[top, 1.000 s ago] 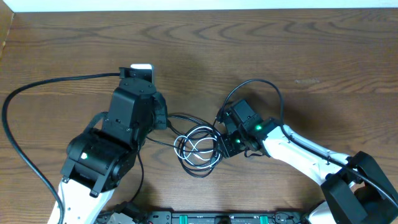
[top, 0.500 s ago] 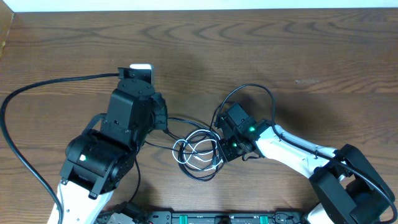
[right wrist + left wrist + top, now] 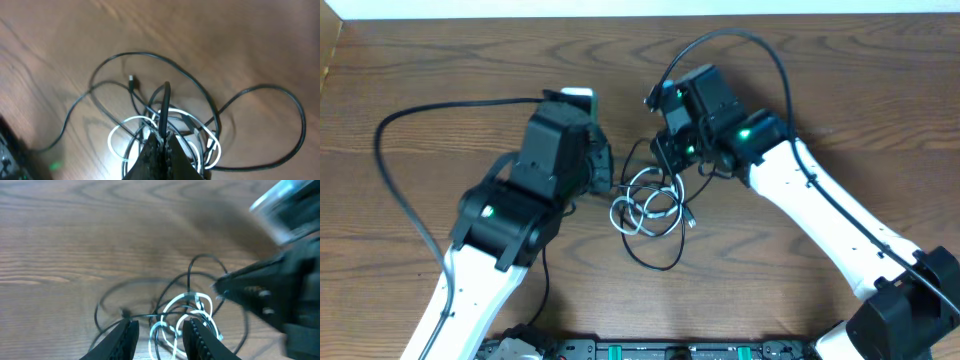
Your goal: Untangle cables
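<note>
Right pincer [image 3: 161, 142]: fingers pressed together, clamped on a strand of black cable [image 3: 165, 98]. In the right wrist view that strand stands up from the tips as a narrow upright loop. White cable [image 3: 127, 121] hangs coiled directly under and around the tips, in several overlapping loops. Wider black loops ring the white coil. One big black loop runs off to the right in this view, and a small plug end [image 3: 131, 79] hangs just beyond the coil above the bare surface [image 3: 240, 40].

Left pincer [image 3: 160, 323]: fingers apart, gap plain in the left wrist view, nothing gripped that I can make out. The white coil shows in and just beyond the gap, and a thin black strand crosses just ahead of the tips. Whether either finger touches a cable: cannot tell, view is blurred. The right pincer's dark tip comes in from the right of this view and meets the coil's edge.

Overhead: the tangle hangs above the surface between the two pincers, its top at the right pincer and just beside the left one. Long axis runs from the far side toward the robot's base. The white coil makes up the upper part. A single black loop trails from it and points toward the near edge.
</note>
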Motion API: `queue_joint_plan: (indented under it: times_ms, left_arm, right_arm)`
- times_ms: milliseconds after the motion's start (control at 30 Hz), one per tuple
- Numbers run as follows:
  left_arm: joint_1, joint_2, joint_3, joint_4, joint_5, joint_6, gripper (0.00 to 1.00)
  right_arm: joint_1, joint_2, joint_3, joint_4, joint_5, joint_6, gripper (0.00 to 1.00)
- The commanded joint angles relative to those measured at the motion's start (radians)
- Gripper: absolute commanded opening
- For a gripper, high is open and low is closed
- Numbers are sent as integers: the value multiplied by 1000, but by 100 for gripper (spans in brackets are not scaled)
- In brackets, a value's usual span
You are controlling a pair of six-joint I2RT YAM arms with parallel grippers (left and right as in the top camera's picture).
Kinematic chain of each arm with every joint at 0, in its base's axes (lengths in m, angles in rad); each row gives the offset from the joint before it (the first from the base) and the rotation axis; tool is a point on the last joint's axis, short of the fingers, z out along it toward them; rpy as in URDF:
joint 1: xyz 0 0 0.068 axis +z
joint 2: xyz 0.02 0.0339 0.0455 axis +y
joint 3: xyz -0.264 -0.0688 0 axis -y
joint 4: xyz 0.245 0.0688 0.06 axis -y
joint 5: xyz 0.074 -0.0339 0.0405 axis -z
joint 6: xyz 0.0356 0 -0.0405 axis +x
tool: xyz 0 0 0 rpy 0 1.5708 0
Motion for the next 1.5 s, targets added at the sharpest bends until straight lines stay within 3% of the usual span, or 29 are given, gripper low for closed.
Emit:
queue_joint_plan:
  times_ms: [0, 267, 433, 767, 1000, 1067, 1100, 1233, 1467]
  left_arm:
    - [5, 56, 2, 17, 26, -2, 35]
    - [5, 93, -2, 61, 74, 2, 35]
    - [3, 177, -59, 213, 296, 32, 35]
    - [-71, 365, -64, 404, 290, 31, 35]
    - [-71, 375, -64, 404, 289, 28, 35]
    - [-71, 375, -64, 398, 233, -90, 35]
    - [-71, 375, -64, 388, 186, -211, 35]
    - [-93, 375, -64, 389, 148, -312, 35]
    - [-185, 375, -64, 405, -34, -643, 35]
  right_arm:
    - [-42, -1, 93, -35, 65, -42, 1]
    - [-133, -1, 319, -66, 98, -64, 1]
    - [-135, -1, 401, -100, 175, -94, 1]
    - [-140, -1, 583, -142, 179, -93, 1]
    - [-140, -1, 652, -153, 163, -93, 1]
    - [-139, -1, 655, -164, 161, -93, 1]
    - [-139, -1, 655, -174, 161, -94, 1]
    - [-137, -1, 655, -171, 148, -101, 1]
    - [-106, -1, 655, -169, 139, -146, 1]
